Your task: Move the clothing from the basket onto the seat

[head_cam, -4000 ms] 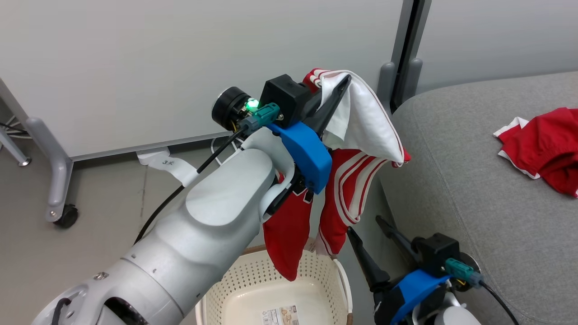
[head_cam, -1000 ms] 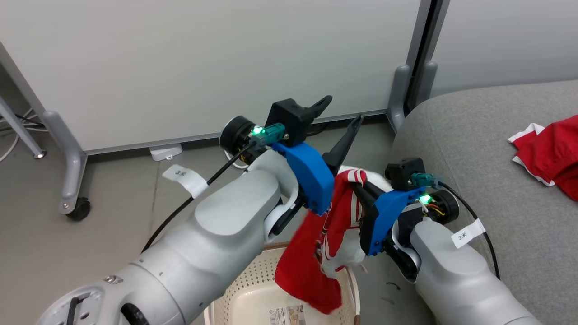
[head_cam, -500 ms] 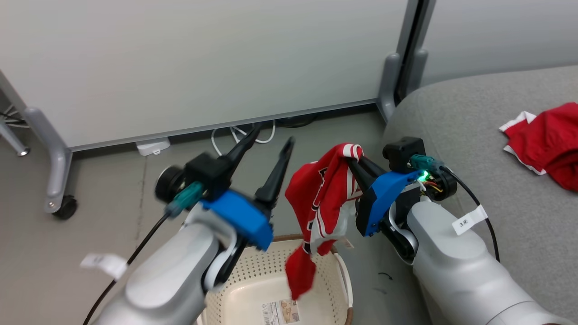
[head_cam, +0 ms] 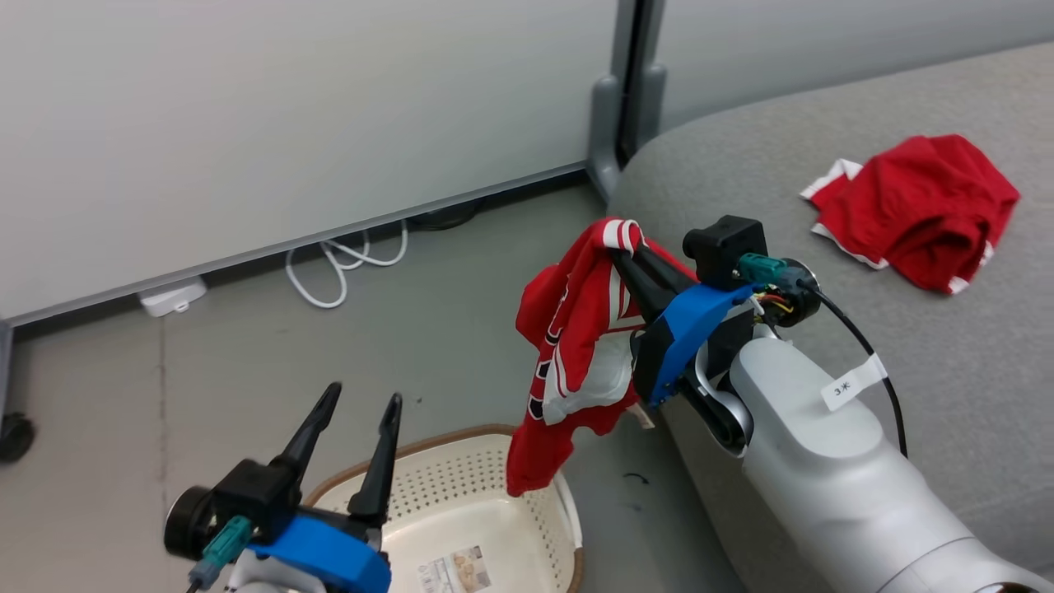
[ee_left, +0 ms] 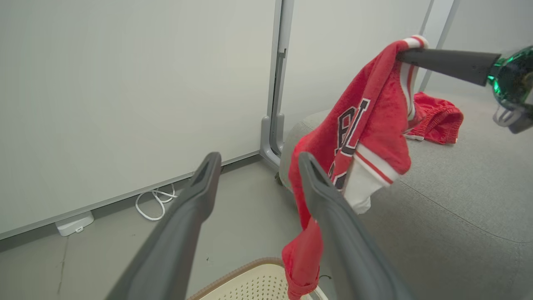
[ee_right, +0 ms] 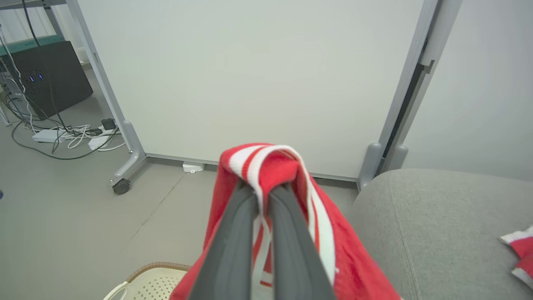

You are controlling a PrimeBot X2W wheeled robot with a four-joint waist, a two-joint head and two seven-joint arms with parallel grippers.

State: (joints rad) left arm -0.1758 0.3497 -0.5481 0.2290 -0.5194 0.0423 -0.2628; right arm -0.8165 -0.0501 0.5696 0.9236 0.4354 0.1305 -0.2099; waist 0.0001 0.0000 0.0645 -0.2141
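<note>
So rn the right gripper (head_cam: 622,255) is clamped tight on the striped edge of the red jersey (head_cam: 576,346). The jersey hangs straight down from the tips, long axis vertical, w/ its bottom end dangling by the right rim of the basket (head_cam: 428,431); can't tell if it touches. The left gripper (head_cam: 362,399) is spread wide w/ nothing in it, sitting low by the basket's left side, apart from the cloth. Key thing imo: the sofa (head_cam: 947,354) lies to the robot's right of the pinch point, and the right forearm is just beside its edge, so that arm's way nearer. The second red garment (head_cam: 914,206) is lying on the cushion, further right and back. We'd guess the next move is a swing rightward, w/ enough height for the hanging tail to clear the sofa's rounded edge before letting go.
</note>
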